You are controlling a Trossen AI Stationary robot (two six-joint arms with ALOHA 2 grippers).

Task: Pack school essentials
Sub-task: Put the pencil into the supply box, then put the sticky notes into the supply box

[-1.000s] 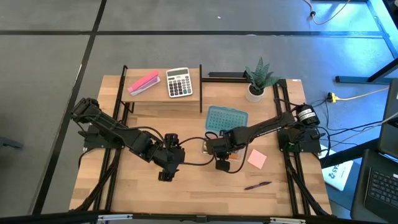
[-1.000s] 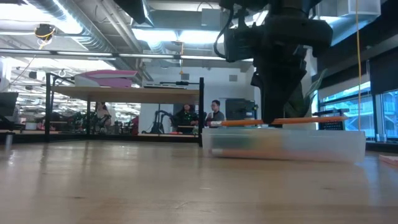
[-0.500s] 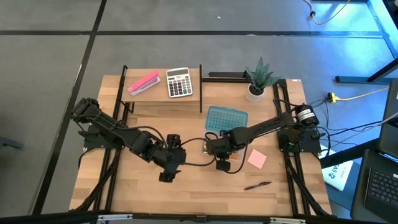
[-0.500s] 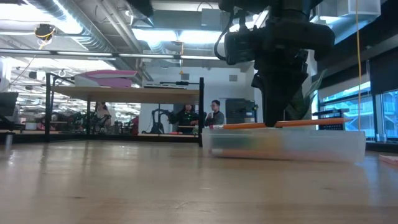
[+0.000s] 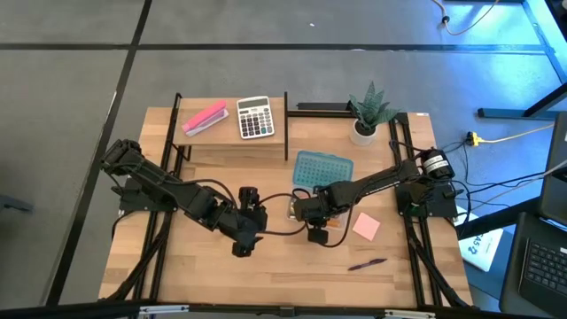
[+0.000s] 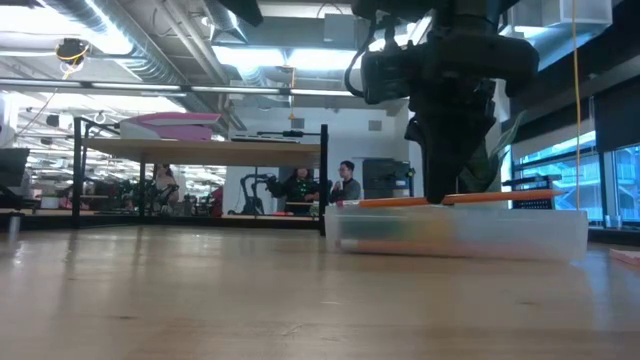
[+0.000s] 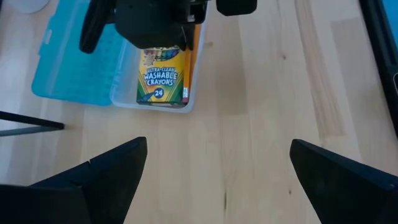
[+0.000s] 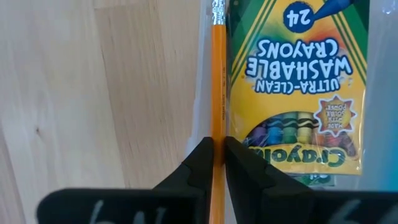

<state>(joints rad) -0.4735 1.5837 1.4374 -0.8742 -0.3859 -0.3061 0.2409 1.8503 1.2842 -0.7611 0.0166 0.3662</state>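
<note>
Fingers of my right gripper [image 8: 217, 163] pinch a pencil [image 8: 217, 81] beside the crayon box [image 8: 298, 87]; I should lower it level inside the case [image 6: 460, 232], left fingers [image 7: 118, 168] spread.

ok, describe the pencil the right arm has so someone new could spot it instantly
Find the clear plastic case near the table's middle, next to its blue lid. Inside lies a yellow-green crayon box. The pencil is the thin orange stick with a metal ferrule running along the box's long side at the case's wall, pinched between the right gripper jaws, unlike the purple pen lying loose on the wood.
</note>
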